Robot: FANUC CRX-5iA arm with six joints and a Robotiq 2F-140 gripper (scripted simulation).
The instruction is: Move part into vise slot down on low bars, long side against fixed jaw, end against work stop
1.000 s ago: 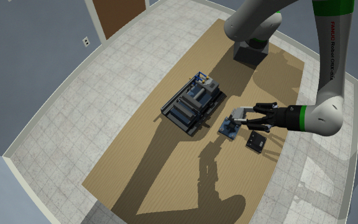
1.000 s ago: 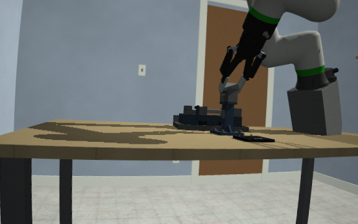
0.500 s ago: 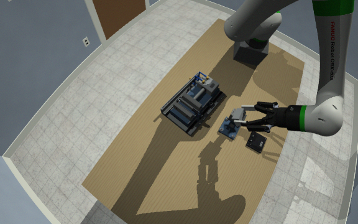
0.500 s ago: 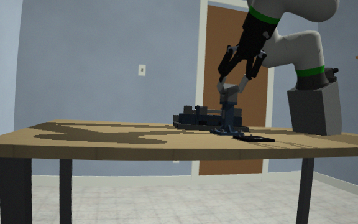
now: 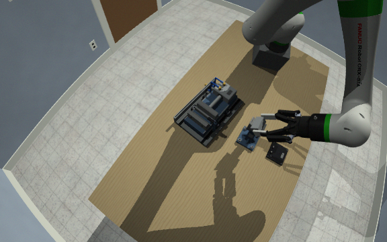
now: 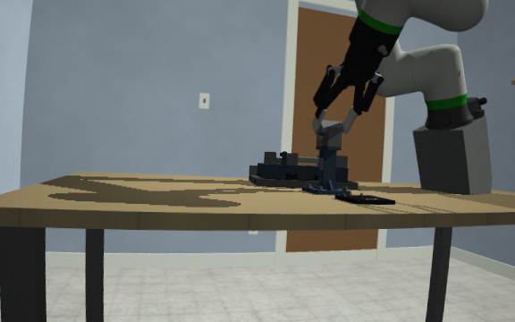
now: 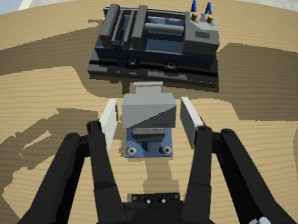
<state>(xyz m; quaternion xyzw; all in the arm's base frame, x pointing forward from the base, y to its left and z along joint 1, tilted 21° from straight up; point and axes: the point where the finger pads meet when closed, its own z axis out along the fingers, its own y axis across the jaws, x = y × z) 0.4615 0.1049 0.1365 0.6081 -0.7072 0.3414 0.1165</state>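
the claw (image 7: 150, 117) stands about half open, its two pale pads (image 7: 108, 117) either side of the grey block (image 7: 149, 111) with a visible gap on each side, so it holds nothing. the block lies in the notch of the blue stand (image 5: 247, 137), raised above the table (image 6: 150, 210), and in the side view it looks slightly tilted in that notch; which way its slot faces cannot be told.

the main risk, as i judge it, is the pull-away: the pads sit close to the block's flanks, and a sideways drift or twist on the way up could clip it and roll it out of the notch onto the table. if it falls, its slot direction is lost. a new grasp taken off-centre could also let it swing in the pads.

the black plate (image 5: 277, 153) lies just beside the stand, bare of the block. the vise (image 5: 207, 112) sits well apart, jaws open and nothing between them, so the regrip, the carry and the seating are not yet done.
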